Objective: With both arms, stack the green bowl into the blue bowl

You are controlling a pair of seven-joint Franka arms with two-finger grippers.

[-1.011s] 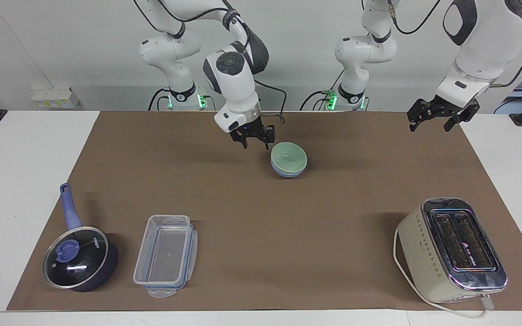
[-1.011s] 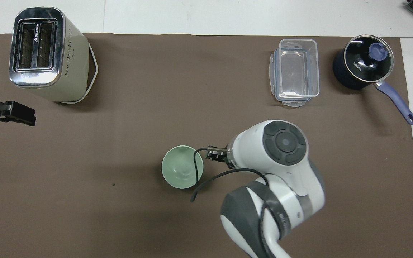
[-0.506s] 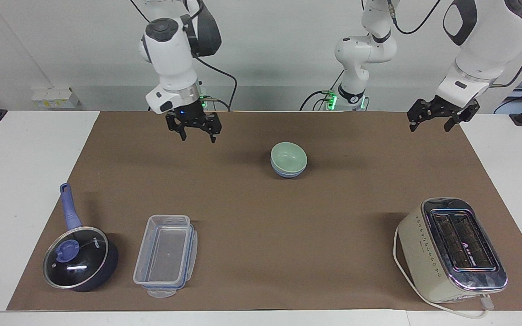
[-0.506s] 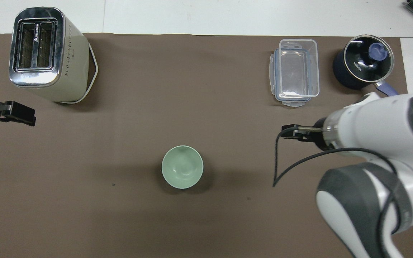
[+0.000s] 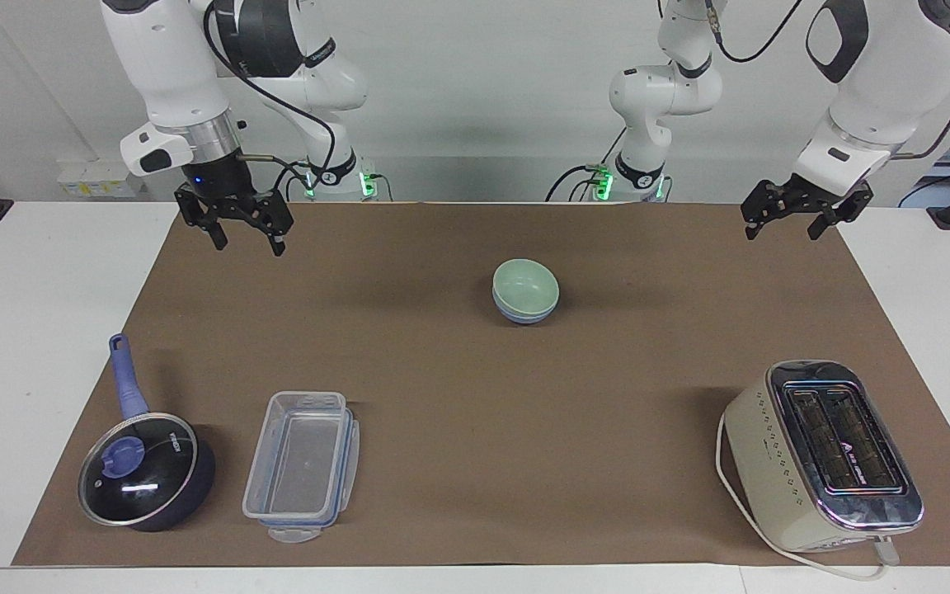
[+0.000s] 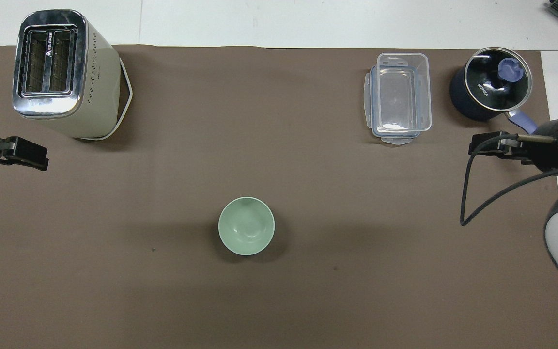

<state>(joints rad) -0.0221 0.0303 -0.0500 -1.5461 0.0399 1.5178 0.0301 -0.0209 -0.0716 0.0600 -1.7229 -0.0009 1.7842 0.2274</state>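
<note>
The pale green bowl sits nested inside the blue bowl on the middle of the brown mat. Only a thin blue band shows below the green rim. In the overhead view just the green bowl shows, with the blue one hidden under it. My right gripper hangs open and empty above the mat's edge at the right arm's end, well apart from the bowls; its tip enters the overhead view. My left gripper waits open and empty above the mat's corner at the left arm's end.
A cream toaster stands far from the robots at the left arm's end. A clear plastic container and a dark blue lidded saucepan lie far from the robots at the right arm's end.
My right gripper has drawn away from beside the stacked bowls, rising and swinging toward the right arm's end of the table. The bowls and left arm have not moved.
</note>
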